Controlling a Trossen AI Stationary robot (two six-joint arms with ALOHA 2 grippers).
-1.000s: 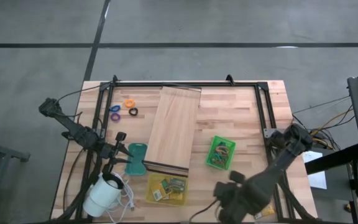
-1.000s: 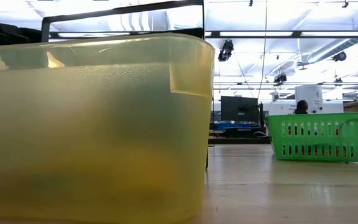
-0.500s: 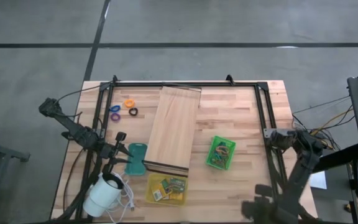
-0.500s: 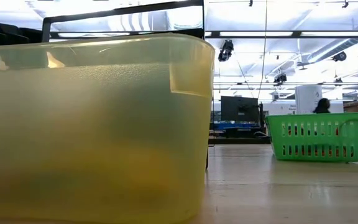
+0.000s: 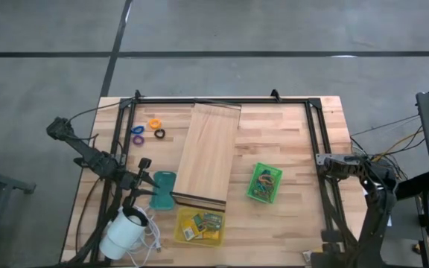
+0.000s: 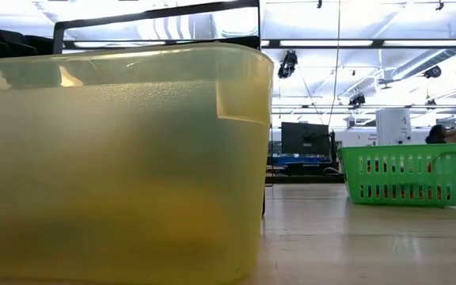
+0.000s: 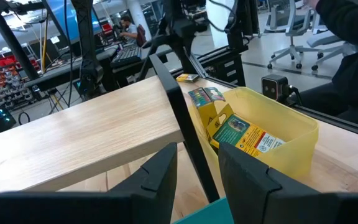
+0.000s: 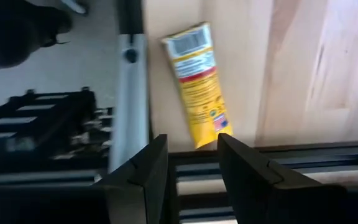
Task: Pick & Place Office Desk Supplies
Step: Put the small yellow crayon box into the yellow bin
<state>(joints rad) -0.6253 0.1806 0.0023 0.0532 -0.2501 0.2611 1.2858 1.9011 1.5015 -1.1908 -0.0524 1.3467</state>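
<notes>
In the right wrist view a yellow packet [image 8: 194,84] lies flat on the wood by the black frame rail at the table's near right corner. My right gripper [image 8: 193,140] hangs open above its near end, pointing down, with nothing between its fingers; in the high view it is at the near right edge [image 5: 322,257]. Orange [image 5: 155,123], purple [image 5: 138,130] and black [image 5: 159,133] rings lie at the far left. My left gripper [image 7: 199,152] waits open at the table's left [image 5: 146,179].
A long pale board [image 5: 208,155] lies across the middle. A yellow bin [image 5: 199,225] holds packets and a green basket [image 5: 264,182] holds rubber bands. A teal piece [image 5: 164,190] and a white corded device [image 5: 124,232] sit near my left gripper. Black frame rails border the table.
My right gripper has swung from right of the yellow bin toward the table's near right corner, sinking and rolling as it went. Its arm now stands along the right edge. A person far behind the green basket has walked to the right.
</notes>
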